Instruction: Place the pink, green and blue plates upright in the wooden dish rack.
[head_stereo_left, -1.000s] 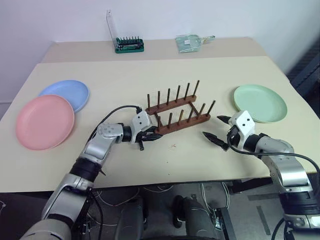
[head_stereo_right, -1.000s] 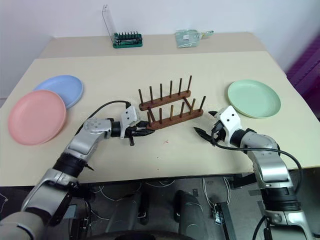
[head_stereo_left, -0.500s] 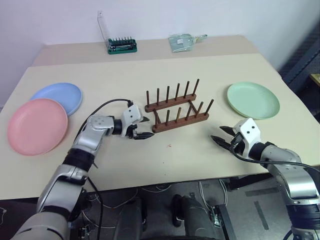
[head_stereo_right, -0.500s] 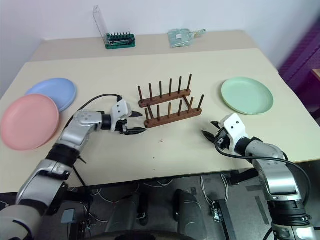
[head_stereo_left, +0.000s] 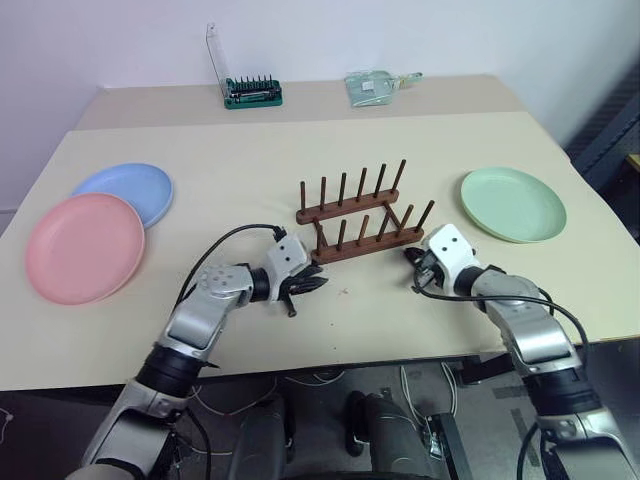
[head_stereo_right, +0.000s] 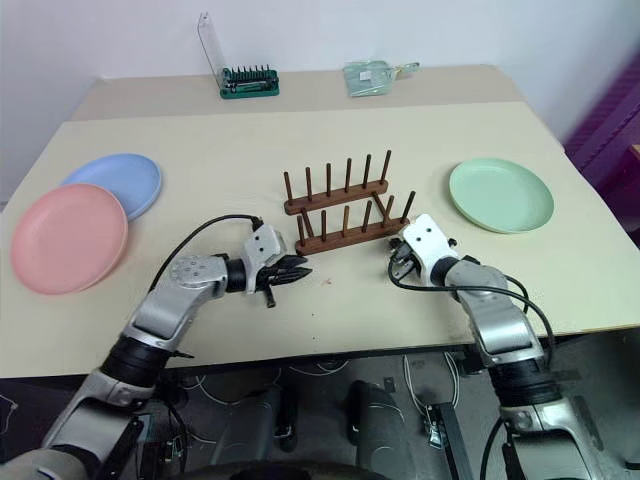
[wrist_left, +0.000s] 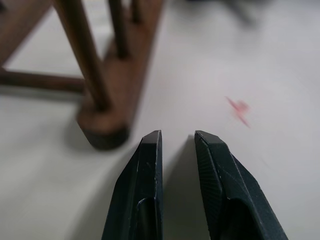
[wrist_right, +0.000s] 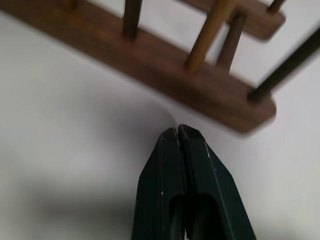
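Note:
The wooden dish rack (head_stereo_left: 360, 215) stands at the table's middle with nothing between its pegs. The pink plate (head_stereo_left: 85, 247) lies flat at the left, its far edge over the blue plate (head_stereo_left: 128, 190). Flat at the right lies the green plate (head_stereo_left: 513, 204). My left gripper (head_stereo_left: 310, 285) rests low by the near rail's left end (wrist_left: 107, 100), its fingers (wrist_left: 150, 165) a narrow gap apart and holding nothing. My right gripper (head_stereo_left: 412, 262) is shut and empty, its tips (wrist_right: 177, 131) just short of the near rail's right end (wrist_right: 200, 90).
A green tool-bit holder (head_stereo_left: 252, 92) with a clear lid and a clear plastic packet (head_stereo_left: 372, 85) sit on the far table strip. A small red mark (wrist_left: 239, 109) is on the tabletop beside my left gripper. The table's front edge runs under both forearms.
My right gripper has gone from wide open to shut and moved in to the rack's right end. My left gripper opened, then narrowed again, staying by the rack's left end.

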